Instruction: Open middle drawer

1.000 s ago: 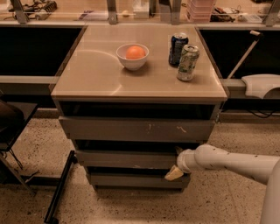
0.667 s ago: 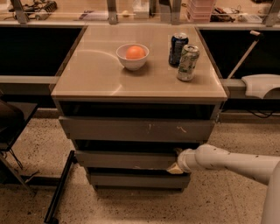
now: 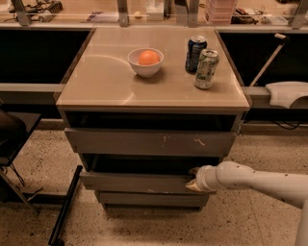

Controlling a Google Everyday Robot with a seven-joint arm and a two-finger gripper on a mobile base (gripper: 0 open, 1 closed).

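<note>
Where the desk [image 3: 106, 81] ends at its front right corner, my gripper [image 3: 192, 181] sits below at the flat, matte grey-brown middle drawer [image 3: 137, 182] — grip unreadable.

You work from one view, set high in front of the tan-topped, grey-brown drawer cabinet [image 3: 120, 91] and tilted down at it. From there you see its whole top surface and, foreshortened, its three drawer fronts. The camera sits near, so the cabinet fills the middle of the frame. The speckled terrazzo floor [image 3: 250, 226] runs along the bottom edge, and the cluttered pale counter [image 3: 96, 14] behind is cut off at the top. The white robot arm [image 3: 260, 182] enters from the lower right edge and reaches leftward. Its gripper [image 3: 192, 182] is at the right end of the wide, flat-fronted middle drawer [image 3: 134, 182], low in the frame.
</note>
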